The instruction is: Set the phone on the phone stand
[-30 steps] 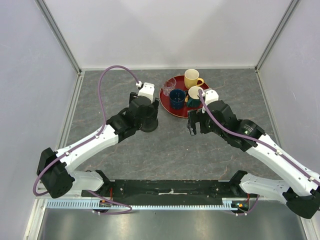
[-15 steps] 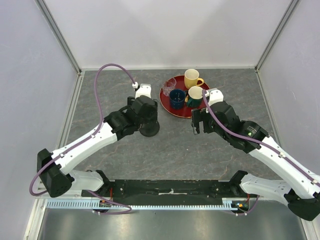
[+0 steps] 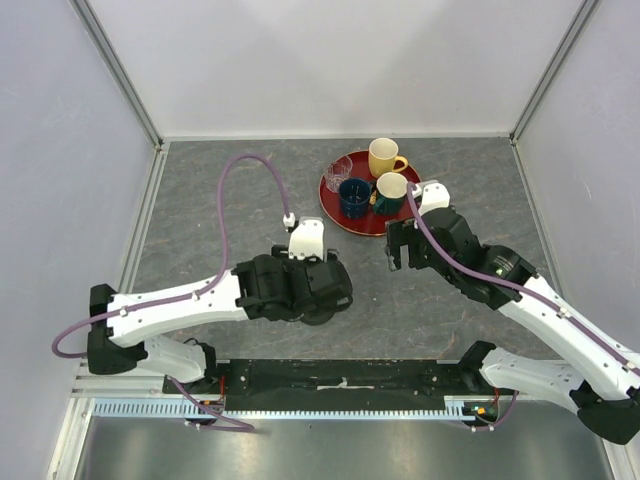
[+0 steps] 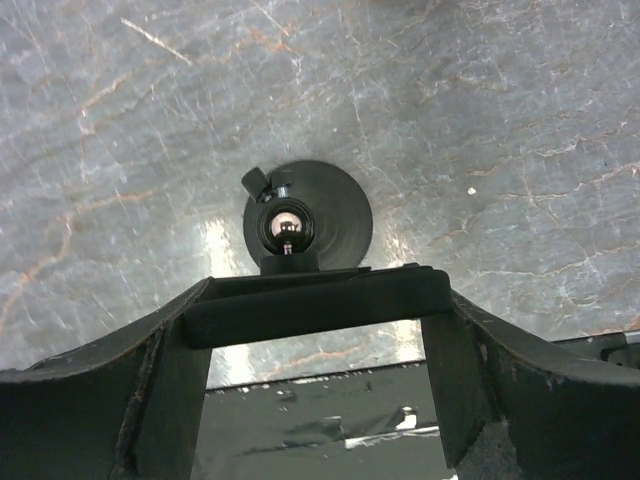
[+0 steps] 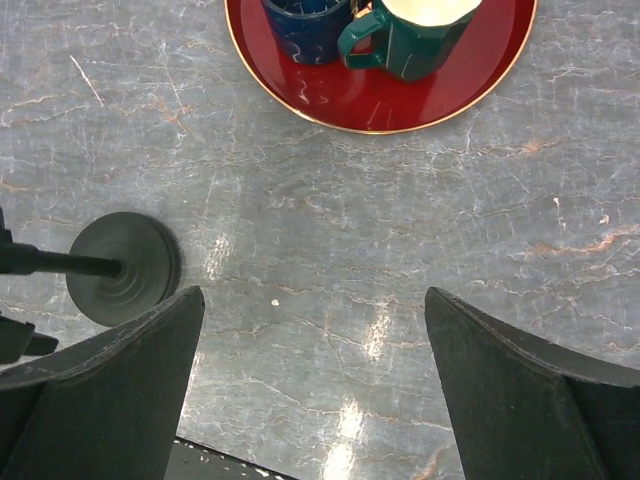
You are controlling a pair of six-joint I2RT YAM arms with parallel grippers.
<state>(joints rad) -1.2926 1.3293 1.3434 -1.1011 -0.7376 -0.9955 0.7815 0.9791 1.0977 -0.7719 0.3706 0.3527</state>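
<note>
In the left wrist view my left gripper (image 4: 318, 300) is shut on the phone (image 4: 300, 306), a thin black bar seen edge-on between the fingers. It hangs directly over the phone stand (image 4: 308, 215), whose round black disc base and shiny stem top show just beyond it. In the top view the left gripper (image 3: 318, 290) covers the phone, and only the stand's disc (image 3: 325, 313) peeks out beneath. My right gripper (image 3: 392, 250) is open and empty, apart to the right. The right wrist view shows its jaws wide apart (image 5: 315, 300) and the stand (image 5: 125, 268) at the left.
A round red tray (image 3: 366, 218) at the back centre holds a yellow mug (image 3: 383, 157), a blue mug (image 3: 354, 195), a green mug (image 3: 390, 188) and a small glass (image 3: 338, 172). The tray (image 5: 400, 100) lies just ahead of the right gripper. The black base rail (image 3: 340, 375) runs along the near edge.
My left arm has swung toward the near edge and to the right. The stand's disc beneath it now lies nearer the front. The right gripper has barely moved.
</note>
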